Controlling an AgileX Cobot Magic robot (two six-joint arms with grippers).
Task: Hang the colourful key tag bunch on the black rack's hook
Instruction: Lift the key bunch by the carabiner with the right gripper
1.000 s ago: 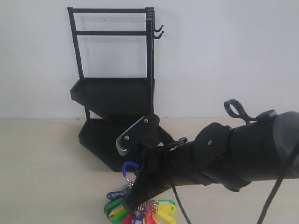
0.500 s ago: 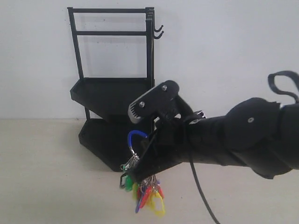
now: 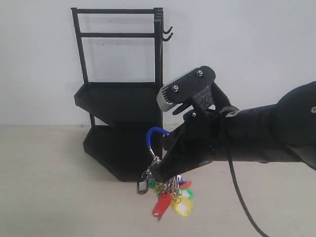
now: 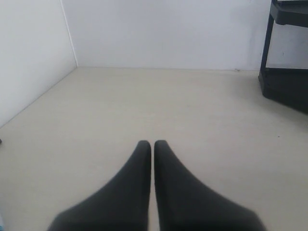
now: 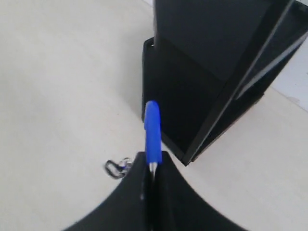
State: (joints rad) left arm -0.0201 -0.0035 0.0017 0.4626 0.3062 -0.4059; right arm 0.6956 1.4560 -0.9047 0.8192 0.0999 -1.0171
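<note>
- The worktop (image 3: 44, 187) has nothing of the task lying on it now. A second ago the tags were spread flat on it at the near edge; they have since come right off the surface.
- The black rack (image 3: 121, 108) has not budged. It stands at the back against the wall, both trays empty as far as I can see.
- The right arm has swung up and over to the right. Its wrist housing was level with the lower tray a second ago and is now about level with the upper tray.
- The right tool (image 3: 157, 173) is clenched on the colourful key tag bunch (image 3: 170, 197), pinching it where the rings meet the loop. The bunch hangs free in the air, in front of the rack's lower right corner.
- The left tool (image 4: 152, 147) sits low over bare worktop with its fingers pressed together, gripping nothing, with the rack off to one side.
- The blue loop (image 5: 152, 127) sticks up out of the right tool's closed tips, open and unobstructed, which I'd say is the part meant to go over a hook.
- The hooks (image 3: 168, 33) at the rack's top right are well above the loop. The pick-up looks done, but most of the climb is still ahead, and the dangling tags may sway on the way up.
</note>
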